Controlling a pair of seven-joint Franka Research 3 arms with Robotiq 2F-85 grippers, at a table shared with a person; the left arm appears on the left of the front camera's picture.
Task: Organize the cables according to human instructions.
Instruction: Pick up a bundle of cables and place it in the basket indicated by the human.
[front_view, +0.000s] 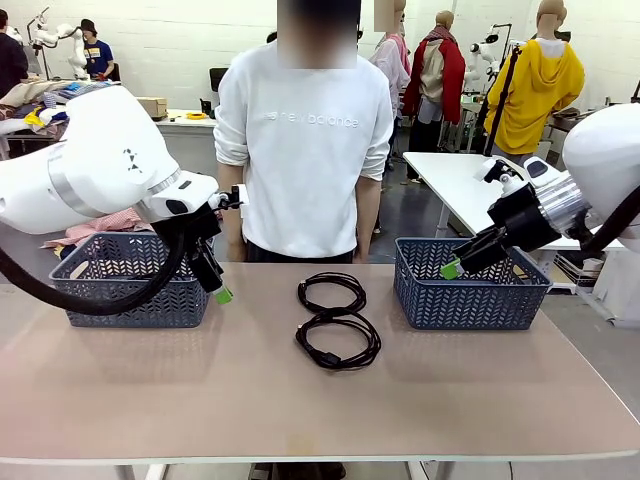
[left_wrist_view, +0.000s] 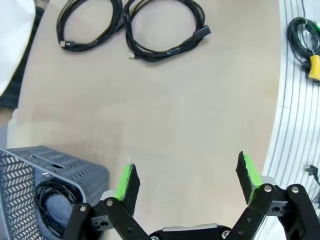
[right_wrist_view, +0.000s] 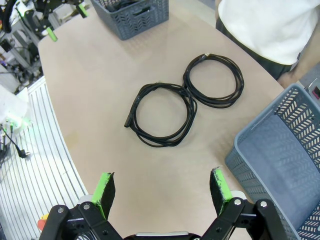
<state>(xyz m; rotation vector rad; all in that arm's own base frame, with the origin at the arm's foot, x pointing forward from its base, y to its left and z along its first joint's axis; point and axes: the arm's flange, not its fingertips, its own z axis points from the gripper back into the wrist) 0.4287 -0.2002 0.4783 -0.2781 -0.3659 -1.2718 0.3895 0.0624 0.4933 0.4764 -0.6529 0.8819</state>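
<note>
Black cables (front_view: 335, 316), two coils touching, lie between left basket (front_view: 130, 300) and right basket (front_view: 470, 300); left gripper (left_wrist_view: 187, 175), right gripper (right_wrist_view: 162, 185): fingers apart, empty (another coil (left_wrist_view: 47, 190) seemingly inside left basket).

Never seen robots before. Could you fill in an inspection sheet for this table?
Surface: tan table, no spills seen.
Job's things: near coil and far coil lie mid-table, apparently touching; another coil sits in the left basket; right basket looks empty where visible.
Clutter: nothing seen.
Claws: left claw and right claw both open, holding nothing.
Cables: thick black hose hangs from the left arm; a lead with yellow plug lies below the table edge.
Surroundings: person in white stands at the far side.
</note>
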